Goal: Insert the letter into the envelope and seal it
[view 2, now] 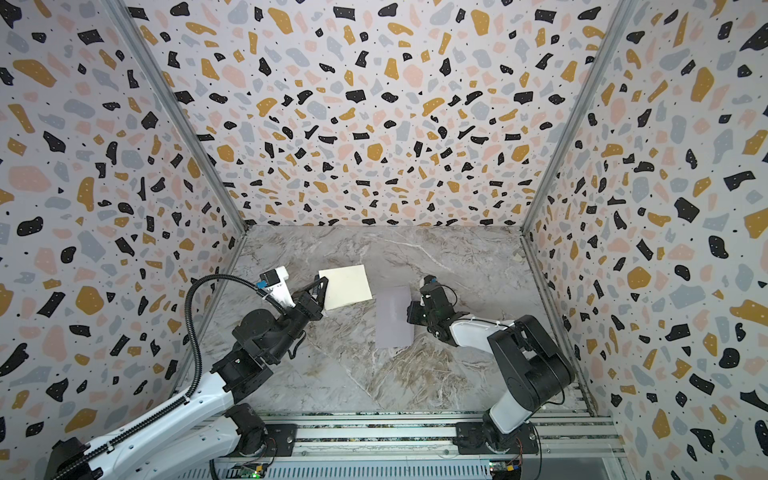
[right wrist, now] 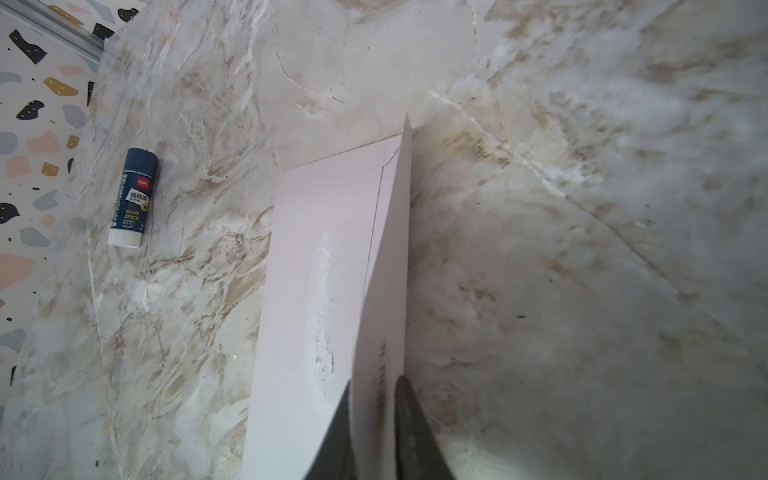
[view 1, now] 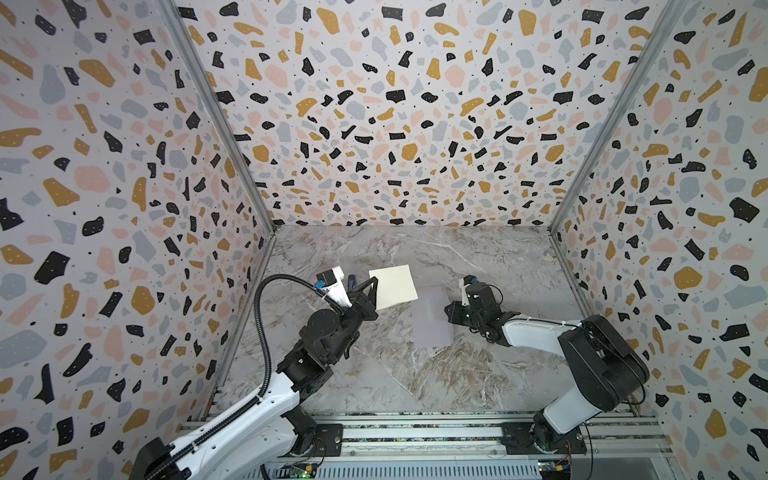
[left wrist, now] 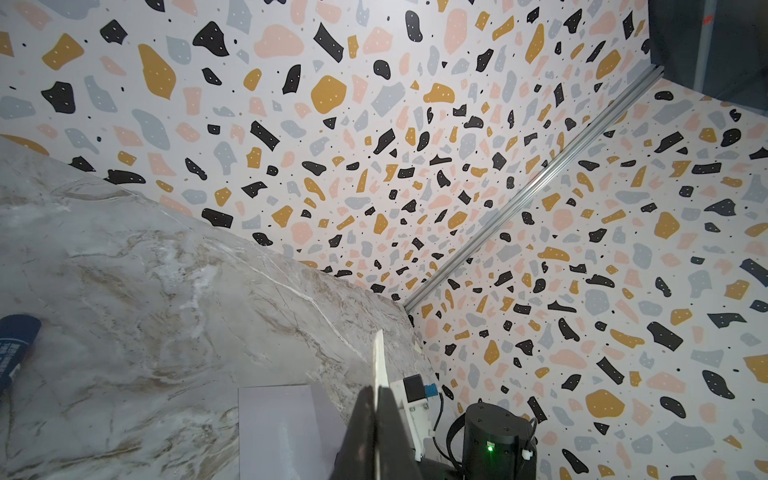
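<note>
We see the left end effector (view 1: 371, 291) clenched on the left edge of the letter (view 1: 394, 286), a pale cream sheet whose plain side faces up in both top views. The sheet is held off the marble worktop (view 1: 415, 374), and in the left wrist view it shows nearly edge-on between the dark fingers (left wrist: 361, 432). The envelope (view 1: 432, 318), lavender-grey, lies flat on the worktop near the middle. Its far corner is just beside the letter's nearest corner. The right end effector (view 1: 451, 312) sits at the envelope's right edge. In the right wrist view the envelope's flap (right wrist: 390, 249) stands raised, and its tip passes between the two fingers (right wrist: 415, 432). They do not pinch the flap. A whitish streak (right wrist: 322, 291) runs along the envelope's body beside the fold. A dark blue glue stick (right wrist: 133, 197) lies on its side on the worktop, well apart from the envelope. In a top view it is partly hidden behind the left arm.
</note>
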